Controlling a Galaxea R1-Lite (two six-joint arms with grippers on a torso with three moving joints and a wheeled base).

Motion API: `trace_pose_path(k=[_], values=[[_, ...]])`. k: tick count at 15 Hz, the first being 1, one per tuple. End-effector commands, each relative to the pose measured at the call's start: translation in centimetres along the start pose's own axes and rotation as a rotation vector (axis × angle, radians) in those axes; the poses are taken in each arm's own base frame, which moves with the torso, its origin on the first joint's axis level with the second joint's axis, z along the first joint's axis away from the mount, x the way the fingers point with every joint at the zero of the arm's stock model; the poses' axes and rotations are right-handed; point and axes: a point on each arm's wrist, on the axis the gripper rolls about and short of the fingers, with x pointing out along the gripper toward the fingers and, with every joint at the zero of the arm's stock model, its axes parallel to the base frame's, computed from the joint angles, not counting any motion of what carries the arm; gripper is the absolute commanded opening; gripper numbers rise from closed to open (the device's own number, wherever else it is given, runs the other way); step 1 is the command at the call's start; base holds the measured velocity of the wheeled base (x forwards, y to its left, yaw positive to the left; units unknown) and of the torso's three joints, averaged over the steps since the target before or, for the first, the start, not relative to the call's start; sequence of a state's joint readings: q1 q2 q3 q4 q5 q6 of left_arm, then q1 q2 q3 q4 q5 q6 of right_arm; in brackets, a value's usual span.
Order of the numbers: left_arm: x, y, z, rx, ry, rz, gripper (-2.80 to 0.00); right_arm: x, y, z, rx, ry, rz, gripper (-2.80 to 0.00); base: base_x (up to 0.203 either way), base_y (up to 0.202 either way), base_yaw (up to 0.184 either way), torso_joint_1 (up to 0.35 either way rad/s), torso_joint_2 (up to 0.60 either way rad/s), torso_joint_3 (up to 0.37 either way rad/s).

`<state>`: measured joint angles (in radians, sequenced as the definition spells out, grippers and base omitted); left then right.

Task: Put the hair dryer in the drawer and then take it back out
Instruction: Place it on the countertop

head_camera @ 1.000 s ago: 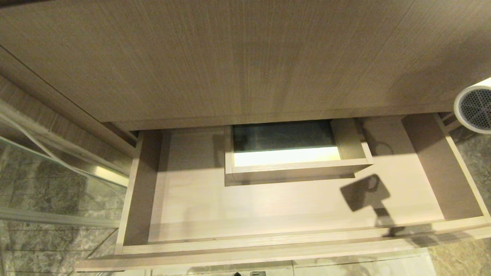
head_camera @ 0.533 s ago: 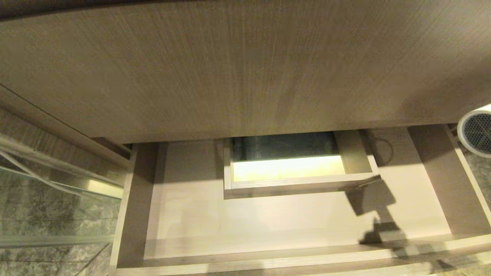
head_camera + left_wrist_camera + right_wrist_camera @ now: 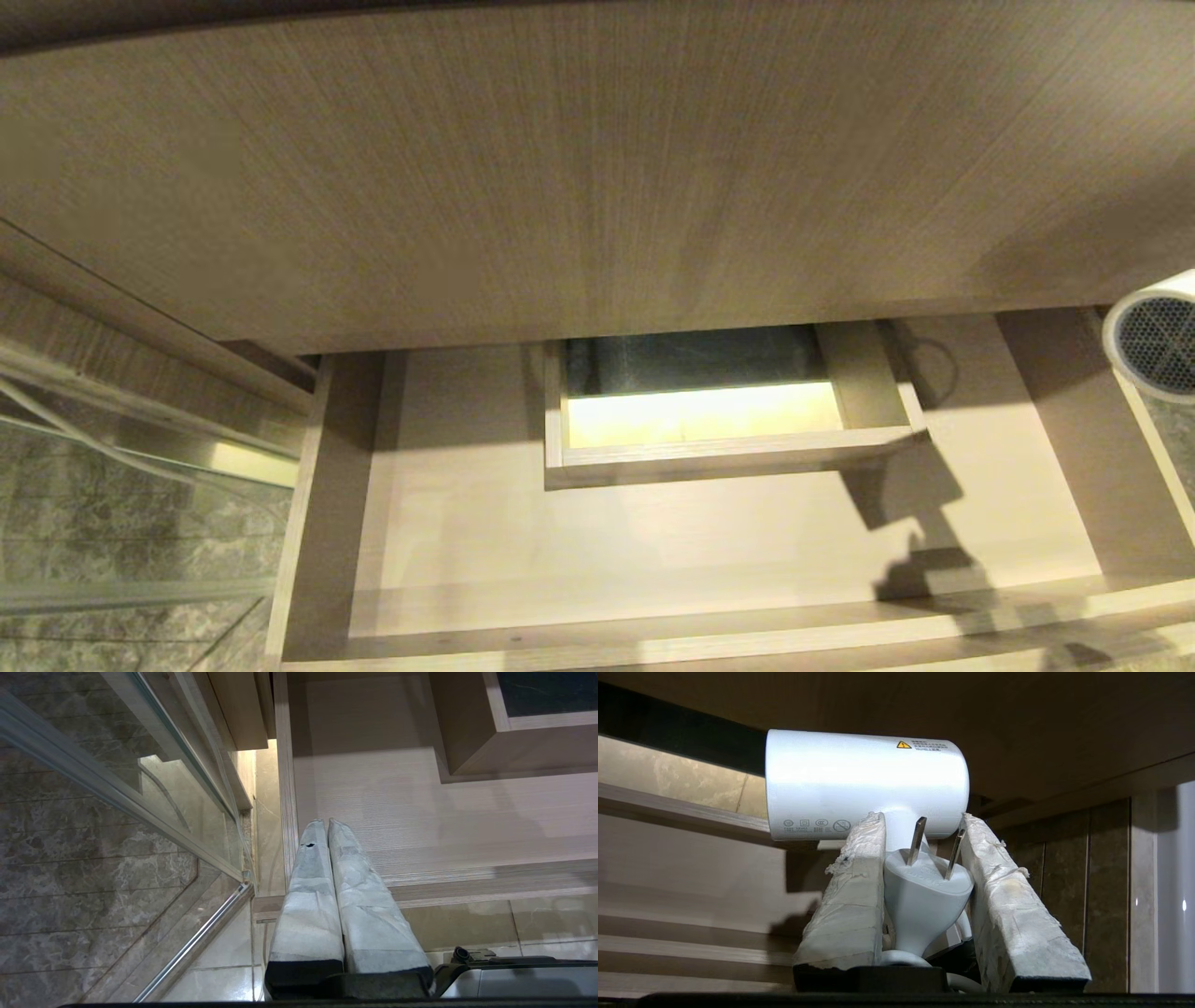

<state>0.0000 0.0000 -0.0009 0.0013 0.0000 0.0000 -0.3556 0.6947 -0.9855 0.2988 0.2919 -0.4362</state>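
the right pincer [image 3: 920,830] is clenched on the hair dryer [image 3: 866,784], whose plug [image 3: 924,891] sits between its fingers. the open drawer [image 3: 653,532] lies below. the left pincer [image 3: 325,828] is closed, empty.

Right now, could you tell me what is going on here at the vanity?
The right gripper is shut on the hair dryer, its fingers clamping the handle with the plug tucked between them. It holds the dryer up at the right end of the open drawer, under the counter's edge. The drawer has nothing loose in it, only the boxed cutout. The left gripper is idle, fingers together, over the drawer's left end.
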Motion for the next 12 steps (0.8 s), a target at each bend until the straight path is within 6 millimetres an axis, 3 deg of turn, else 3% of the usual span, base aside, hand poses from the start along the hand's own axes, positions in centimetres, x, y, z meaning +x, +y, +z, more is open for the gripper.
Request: trace_pose_path(k=[1, 12], values=[[0.01, 0.0, -0.03, 0.0, 0.001, 0.0, -2.8, 0.34, -0.04, -0.15, 0.005, 0.022, 0.01, -2.8, 0.0, 0.0, 0.0, 0.0, 0.0, 0.0], [0.01, 0.0, -0.03, 0.0, 0.001, 0.0, -2.8, -0.37, 0.11, 0.07, -0.006, -0.012, 0.0, -2.8, 0.0, 0.0, 0.0, 0.0, 0.0, 0.0]])
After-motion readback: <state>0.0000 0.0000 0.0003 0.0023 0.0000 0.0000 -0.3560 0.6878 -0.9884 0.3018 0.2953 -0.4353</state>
